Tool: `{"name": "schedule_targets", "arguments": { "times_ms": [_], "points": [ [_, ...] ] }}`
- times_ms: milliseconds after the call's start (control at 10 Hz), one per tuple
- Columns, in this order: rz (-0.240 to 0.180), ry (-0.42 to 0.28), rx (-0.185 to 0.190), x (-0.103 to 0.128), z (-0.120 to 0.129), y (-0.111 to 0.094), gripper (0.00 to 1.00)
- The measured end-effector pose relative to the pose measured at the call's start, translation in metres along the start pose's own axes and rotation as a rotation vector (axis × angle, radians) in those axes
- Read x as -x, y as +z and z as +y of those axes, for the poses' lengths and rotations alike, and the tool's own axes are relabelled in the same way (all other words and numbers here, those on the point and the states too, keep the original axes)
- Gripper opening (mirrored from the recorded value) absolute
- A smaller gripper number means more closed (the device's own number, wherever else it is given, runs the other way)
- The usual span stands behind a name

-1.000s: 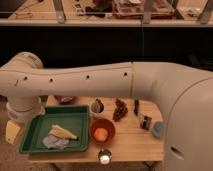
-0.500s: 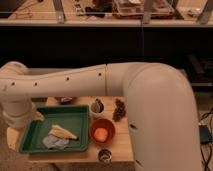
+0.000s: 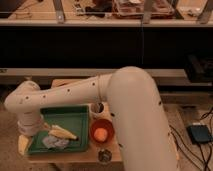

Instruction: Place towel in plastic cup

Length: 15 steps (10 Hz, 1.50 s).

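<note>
A crumpled grey towel (image 3: 55, 142) lies in the front of a green tray (image 3: 70, 112), beside a yellow object (image 3: 62, 132). An orange-red plastic cup (image 3: 101, 133) with something orange inside stands just right of the tray. A small pale cup (image 3: 97, 107) stands behind it. My white arm sweeps from the right across the table, bends at the left and comes down at the tray's left edge. My gripper (image 3: 29, 135) is at the end of that wrist, by the tray's left rim, mostly hidden behind the arm.
The wooden table (image 3: 65, 82) is small and my arm covers its right half. A dark metal can (image 3: 104, 156) stands at the front edge. Black shelving runs behind. A black device (image 3: 200, 134) and cables lie on the floor at right.
My arm has swung further across the view and now hides the table's right side. The wrist has come down towards the tray's left edge. The towel and cups have not moved.
</note>
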Motion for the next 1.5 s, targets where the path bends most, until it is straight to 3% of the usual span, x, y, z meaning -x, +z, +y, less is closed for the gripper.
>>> {"name": "schedule_targets", "arguments": {
  "times_ms": [100,300,700,900,1200,1500],
  "points": [
    [-0.003,0.013,-0.003,-0.005,0.004,0.007,0.67],
    [-0.001,0.035,0.003,-0.009,0.011,0.013,0.59],
    [0.036,0.069,0.029,-0.009,0.023,0.036,0.59],
    [0.052,0.071,0.101,-0.010,0.028,0.042,0.59],
    [0.072,0.074,0.174,-0.014,0.042,0.048,0.59],
    [0.059,0.068,0.167,-0.021,0.055,0.068,0.59]
  ]
}}
